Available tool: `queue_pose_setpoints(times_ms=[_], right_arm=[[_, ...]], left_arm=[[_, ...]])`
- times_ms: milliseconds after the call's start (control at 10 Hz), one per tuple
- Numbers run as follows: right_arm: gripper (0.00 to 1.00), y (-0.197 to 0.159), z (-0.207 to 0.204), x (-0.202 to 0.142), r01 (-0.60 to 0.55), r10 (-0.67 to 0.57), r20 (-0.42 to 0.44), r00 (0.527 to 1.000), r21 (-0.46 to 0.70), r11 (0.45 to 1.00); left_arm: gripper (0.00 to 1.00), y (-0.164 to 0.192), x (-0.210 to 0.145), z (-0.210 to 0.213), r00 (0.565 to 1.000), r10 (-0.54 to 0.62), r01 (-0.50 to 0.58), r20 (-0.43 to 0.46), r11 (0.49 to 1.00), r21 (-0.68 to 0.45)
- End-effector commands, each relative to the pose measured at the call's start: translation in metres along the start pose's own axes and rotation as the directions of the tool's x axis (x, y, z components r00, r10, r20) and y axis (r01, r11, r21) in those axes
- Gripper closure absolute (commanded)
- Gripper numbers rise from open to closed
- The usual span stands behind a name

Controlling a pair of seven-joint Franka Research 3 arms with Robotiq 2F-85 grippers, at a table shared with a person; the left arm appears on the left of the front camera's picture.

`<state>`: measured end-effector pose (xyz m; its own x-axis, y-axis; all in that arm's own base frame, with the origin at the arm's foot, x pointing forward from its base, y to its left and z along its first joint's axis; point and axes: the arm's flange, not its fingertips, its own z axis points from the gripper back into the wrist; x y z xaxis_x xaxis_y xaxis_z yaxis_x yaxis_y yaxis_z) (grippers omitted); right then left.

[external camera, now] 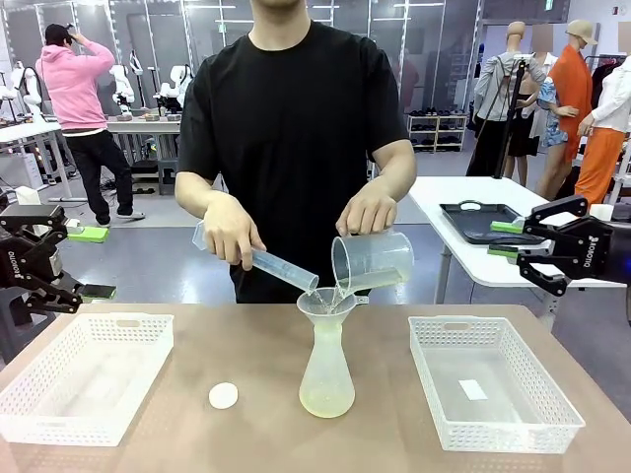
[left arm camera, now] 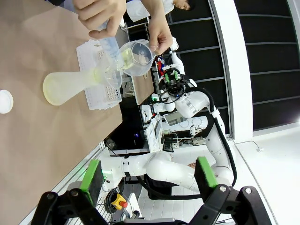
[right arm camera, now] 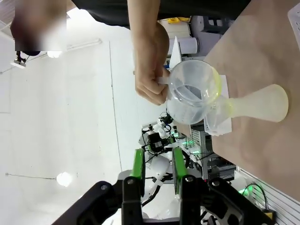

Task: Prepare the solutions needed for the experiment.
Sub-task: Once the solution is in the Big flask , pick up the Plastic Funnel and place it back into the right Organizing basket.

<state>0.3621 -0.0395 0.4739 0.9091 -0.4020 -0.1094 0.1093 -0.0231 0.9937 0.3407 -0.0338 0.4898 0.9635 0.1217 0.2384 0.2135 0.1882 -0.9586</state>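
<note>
A: Why do both arms hang off to the sides?
B: To give the person room, I'd guess. The left gripper (left arm camera: 148, 174) gapes wide, empty. The right gripper (right arm camera: 158, 165) shows a narrow gap, also empty.
A: And the solution (external camera: 326, 400)?
B: Midway between the grippers, well apart from both. It is a pale yellow, clear, shallow pool in the flask (external camera: 325, 360). A jug (external camera: 373, 261) and a tube (external camera: 281, 268) tip into its funnel (external camera: 326, 302), probably against spills.

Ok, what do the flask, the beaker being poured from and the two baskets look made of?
Flask: probably plastic, frosted and milky; its walls blur the pale yellow liquid inside. Beaker: clear and glossy, plastic or glass, can't tell which. Left basket and right basket: white moulded plastic, matte, with lattice walls.
</note>
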Motion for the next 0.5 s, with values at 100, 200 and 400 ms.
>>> queue_pose_setpoints(times_ms=[100, 200, 400], right_arm=[[0.68, 0.000, 0.000, 0.000, 0.000, 0.000, 0.000, 1.000, 0.000, 1.000], [0.68, 0.000, -0.005, -0.007, -0.006, 0.008, -0.110, 0.994, 0.013, 1.000], [0.51, 0.003, -0.010, -0.015, -0.006, 0.015, -0.217, 0.976, 0.044, 0.999]], left_arm=[[0.00, -0.003, 0.001, -0.001, 1.000, 0.000, 0.000, 0.004, 1.000, -0.024], [0.00, -0.003, 0.001, -0.001, 1.000, 0.000, 0.000, 0.004, 1.000, -0.024], [0.00, -0.003, 0.001, -0.001, 1.000, 0.000, 0.000, 0.004, 1.000, -0.024]])
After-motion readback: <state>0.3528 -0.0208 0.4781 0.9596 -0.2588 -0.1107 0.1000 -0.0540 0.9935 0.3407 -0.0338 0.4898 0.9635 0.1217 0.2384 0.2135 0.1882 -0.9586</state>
